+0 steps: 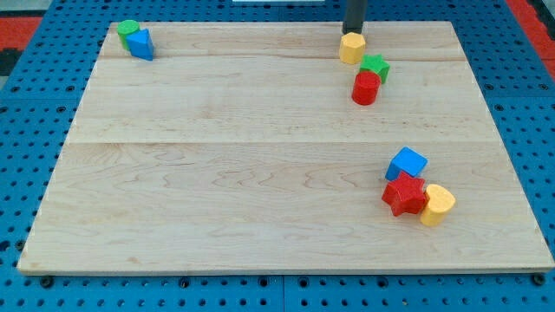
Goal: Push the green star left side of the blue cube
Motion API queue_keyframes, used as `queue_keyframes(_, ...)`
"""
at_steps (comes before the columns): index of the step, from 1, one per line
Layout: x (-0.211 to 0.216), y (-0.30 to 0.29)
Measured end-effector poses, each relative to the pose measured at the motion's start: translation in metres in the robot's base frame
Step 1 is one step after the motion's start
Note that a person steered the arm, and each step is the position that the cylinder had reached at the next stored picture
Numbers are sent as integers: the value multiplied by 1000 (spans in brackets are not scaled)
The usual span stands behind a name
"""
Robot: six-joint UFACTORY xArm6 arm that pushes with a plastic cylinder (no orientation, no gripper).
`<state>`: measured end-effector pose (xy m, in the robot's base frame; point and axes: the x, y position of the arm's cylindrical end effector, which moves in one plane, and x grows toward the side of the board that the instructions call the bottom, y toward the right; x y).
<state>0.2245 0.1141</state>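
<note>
Green star point(375, 67) near the board's point(217, 156) top right, touching red cylinder point(365, 87) below it, yellow block point(351, 48) just up-left. Rod's tip point(353, 32) against that yellow block's top; no pincer on this arm. Blue cube point(406, 162) well below, beside red star point(405, 195)

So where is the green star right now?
The green star sits near the board's top right, touching the red block below it, with the yellow block just up-left, by my tip.
</note>
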Motion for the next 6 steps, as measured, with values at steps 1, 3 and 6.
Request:
queue_keyframes(1,24,4)
queue_keyframes(3,68,29)
queue_keyframes(6,153,52)
